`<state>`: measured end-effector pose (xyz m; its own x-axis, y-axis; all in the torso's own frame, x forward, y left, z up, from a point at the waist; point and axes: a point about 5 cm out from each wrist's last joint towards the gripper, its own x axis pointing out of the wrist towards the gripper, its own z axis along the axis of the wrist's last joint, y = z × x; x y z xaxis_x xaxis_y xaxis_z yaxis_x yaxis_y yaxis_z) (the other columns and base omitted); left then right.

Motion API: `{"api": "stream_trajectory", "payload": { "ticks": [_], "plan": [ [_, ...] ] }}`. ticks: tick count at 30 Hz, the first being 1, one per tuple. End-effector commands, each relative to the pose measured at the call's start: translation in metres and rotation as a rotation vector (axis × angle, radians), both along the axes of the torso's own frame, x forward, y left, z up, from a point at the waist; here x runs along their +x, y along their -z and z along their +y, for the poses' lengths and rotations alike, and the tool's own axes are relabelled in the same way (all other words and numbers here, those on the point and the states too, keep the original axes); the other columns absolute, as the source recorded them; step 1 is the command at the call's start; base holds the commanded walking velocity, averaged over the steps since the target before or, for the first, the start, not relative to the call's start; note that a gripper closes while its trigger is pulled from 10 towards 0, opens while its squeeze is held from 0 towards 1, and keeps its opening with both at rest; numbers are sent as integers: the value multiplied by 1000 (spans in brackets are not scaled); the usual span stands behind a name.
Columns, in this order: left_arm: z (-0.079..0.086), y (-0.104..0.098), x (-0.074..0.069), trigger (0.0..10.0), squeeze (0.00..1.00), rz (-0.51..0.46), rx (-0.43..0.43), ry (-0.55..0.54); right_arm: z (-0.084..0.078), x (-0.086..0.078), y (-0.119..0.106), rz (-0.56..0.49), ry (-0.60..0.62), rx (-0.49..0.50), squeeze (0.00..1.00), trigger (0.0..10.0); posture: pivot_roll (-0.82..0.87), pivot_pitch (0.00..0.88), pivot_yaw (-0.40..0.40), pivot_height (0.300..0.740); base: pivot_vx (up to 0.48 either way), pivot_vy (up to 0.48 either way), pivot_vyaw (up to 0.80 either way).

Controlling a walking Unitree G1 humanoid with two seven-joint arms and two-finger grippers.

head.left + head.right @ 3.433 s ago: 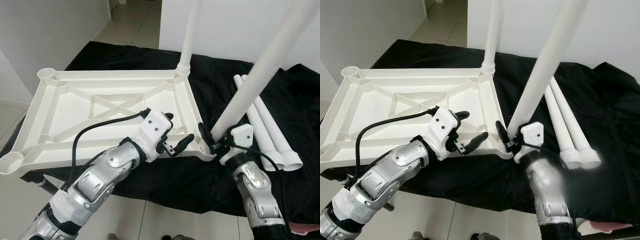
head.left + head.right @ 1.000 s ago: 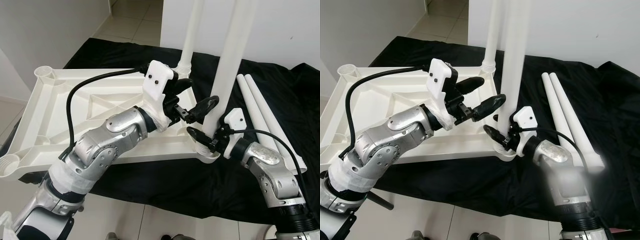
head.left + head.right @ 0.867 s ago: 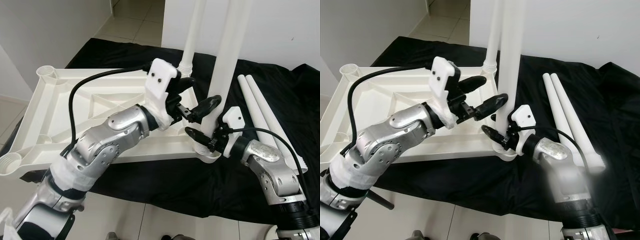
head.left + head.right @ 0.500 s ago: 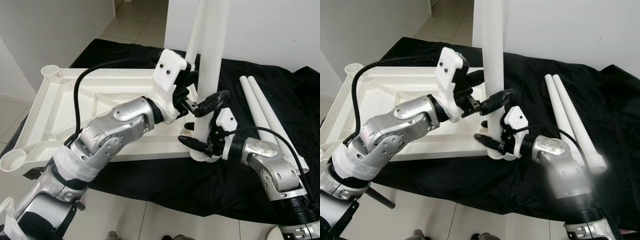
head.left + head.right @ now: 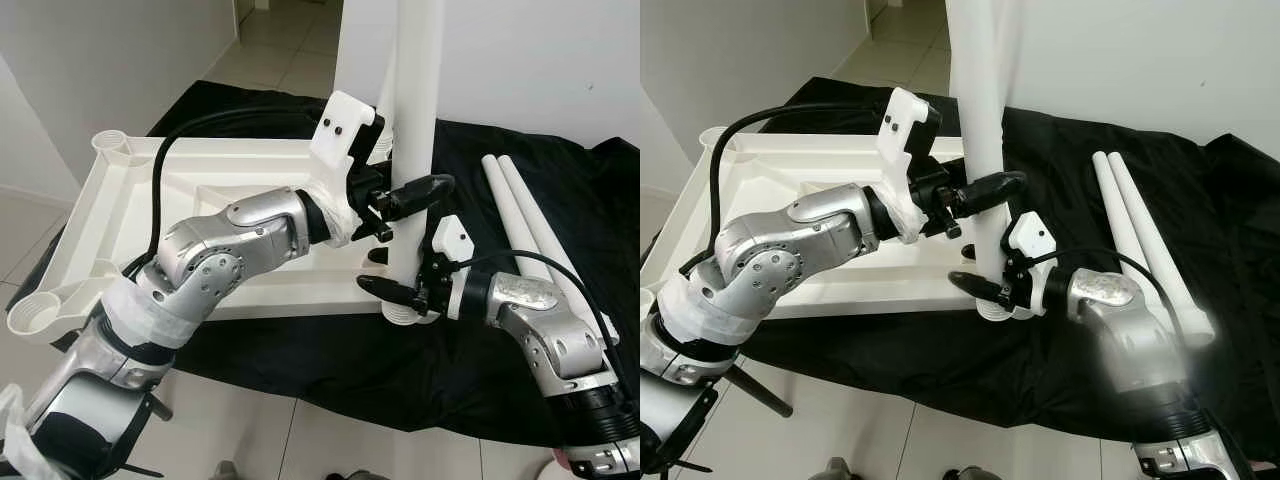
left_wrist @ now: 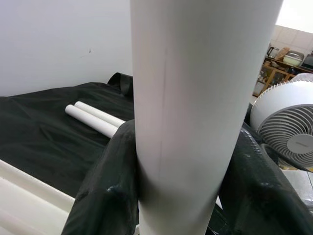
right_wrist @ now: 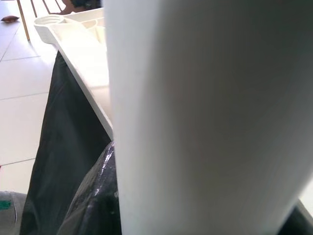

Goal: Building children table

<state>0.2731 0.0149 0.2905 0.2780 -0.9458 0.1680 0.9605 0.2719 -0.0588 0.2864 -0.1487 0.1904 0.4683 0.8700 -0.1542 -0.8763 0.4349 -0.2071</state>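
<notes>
White leg (image 5: 415, 150) upright at near corner socket of upturned tabletop (image 5: 200, 190) on bench. Left pincer (image 5: 405, 195) clenched mid-shaft, right pincer (image 5: 400, 290) clenched near base. Looks light, stiff, slippery plastic; grip low.

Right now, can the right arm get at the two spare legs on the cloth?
Probably not yet: the right gripper is clamped on the upright leg; the spare legs lie unobstructed beside that arm.
</notes>
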Motion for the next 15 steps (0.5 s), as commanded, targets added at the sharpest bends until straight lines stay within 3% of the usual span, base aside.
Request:
{"api": "stream_trajectory", "payload": {
  "ticks": [1, 8, 9, 10, 13, 15],
  "plan": [
    [3, -10, -30, 0, 0, -137, -12, 618, 0, 1, -3, -4, -15, 4, 0, 10000, 2, 77, -46, 740, 0, 0, 0],
    [1, -13, -26, 0, 0, -140, 3, 563, 0, 2, -4, -5, -10, 17, 0, 10000, 3, 77, -43, 740, 0, 0, 0],
    [-1, -14, -24, 10000, 0, -125, 16, 542, -1, 2, -4, -3, -9, 24, 0, 10000, 3, 76, -42, 740, 0, 0, 0],
    [-4, -17, -20, 10000, 0, -112, 31, 487, -1, 2, -6, 2, -3, 45, 1000, 10000, 3, 76, -42, 740, 0, 0, 0],
    [-9, -24, -8, 10000, 0, -131, 86, 326, -1, 4, -10, 7, 12, 89, 1000, 10000, 1, 74, -40, 740, 0, 0, 0],
    [-10, -27, -5, 10000, 0, -132, 89, 293, -1, 5, -12, 0, 20, 102, 1000, 10000, 2, 73, -39, 740, 0, 0, 0]
  ]
}}
